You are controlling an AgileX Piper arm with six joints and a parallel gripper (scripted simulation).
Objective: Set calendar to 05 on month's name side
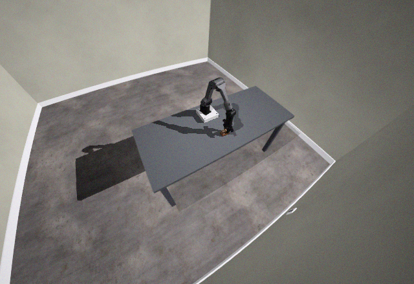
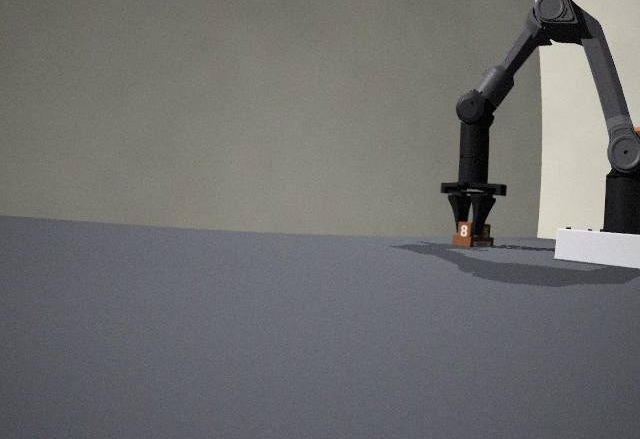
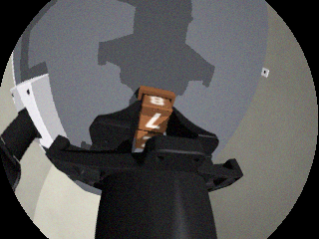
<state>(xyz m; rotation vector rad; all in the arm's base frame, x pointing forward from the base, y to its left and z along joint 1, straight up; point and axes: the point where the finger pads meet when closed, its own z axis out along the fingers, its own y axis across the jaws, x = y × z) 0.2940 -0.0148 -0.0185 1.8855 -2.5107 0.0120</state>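
Observation:
My gripper (image 1: pixel 227 131) (image 2: pixel 467 232) (image 3: pixel 154 110) points straight down, its fingers close against both sides of the near-end orange-brown cube (image 2: pixel 464 229) (image 3: pixel 154 119). It appears shut on this cube, though fingertip contact is partly hidden. The cube shows a white 8 on its end face and a white 7 on top. The second cube (image 2: pixel 486 231) (image 3: pixel 145 138) stands behind it in the row, partly hidden by the gripper; its digits are unclear. The orange-brown tray (image 2: pixel 458 241) (image 3: pixel 159 91) is low on the table under them. The month's name is not readable.
The grey table (image 1: pixel 187 154) (image 2: pixel 258 331) carries the arm's white base (image 1: pixel 207 116) (image 2: pixel 594 247) (image 3: pixel 44 107), a short way from the tray. The arm's shadow falls across the table around the tray. The table's long edge runs beyond the tray, on the side away from the base.

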